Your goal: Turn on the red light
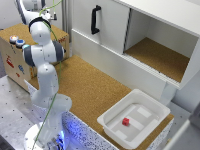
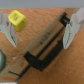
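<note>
Exterior view, red light [image 1: 13, 37] cap facing up, atop wooden box [image 1: 12, 60]

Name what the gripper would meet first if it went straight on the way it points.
Probably the brown panel with the black handle, which fills the wrist view between the open fingers of the gripper. The yellow block lies off that line. Depth is unclear, so this is a guess.
</note>
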Available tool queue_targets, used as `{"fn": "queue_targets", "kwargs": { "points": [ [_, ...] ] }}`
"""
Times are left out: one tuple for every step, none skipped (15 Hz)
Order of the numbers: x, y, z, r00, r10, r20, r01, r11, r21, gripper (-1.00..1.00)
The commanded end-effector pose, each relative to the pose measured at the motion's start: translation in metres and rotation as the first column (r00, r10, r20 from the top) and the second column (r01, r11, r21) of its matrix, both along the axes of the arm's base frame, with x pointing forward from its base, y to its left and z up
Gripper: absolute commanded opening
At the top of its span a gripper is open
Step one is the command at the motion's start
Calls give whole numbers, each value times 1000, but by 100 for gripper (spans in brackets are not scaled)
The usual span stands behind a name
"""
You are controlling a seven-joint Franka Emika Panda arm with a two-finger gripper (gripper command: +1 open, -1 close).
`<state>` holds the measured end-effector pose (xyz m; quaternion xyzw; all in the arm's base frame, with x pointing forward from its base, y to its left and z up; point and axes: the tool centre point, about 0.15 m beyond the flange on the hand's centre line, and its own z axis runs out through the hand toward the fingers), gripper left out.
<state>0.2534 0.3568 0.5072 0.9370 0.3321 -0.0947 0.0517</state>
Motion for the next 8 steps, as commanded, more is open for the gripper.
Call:
{"fn": "queue_targets", "kwargs": {
  "points": [
    [-13, -92, -44, 969, -243, -31, 245, 952, 183, 100],
    [-15, -96, -49, 958, -285, -18, 283, 937, 207, 100],
    [-15, -97, -51, 951, -308, -13, 304, 929, 211, 100],
    [-15, -97, -51, 951, -308, -13, 304, 929, 211, 100],
    [-15, -97, -51, 951, -308, -13, 304, 929, 211, 100],
    [-15, -97, -51, 951, -308, -13, 304, 929, 211, 100],
    [-15, -97, -51, 951, -308, -13, 304, 929, 211, 100],
    [-15, -97, -51, 951, -308, -13, 304, 929, 211, 100]
  ]
}}
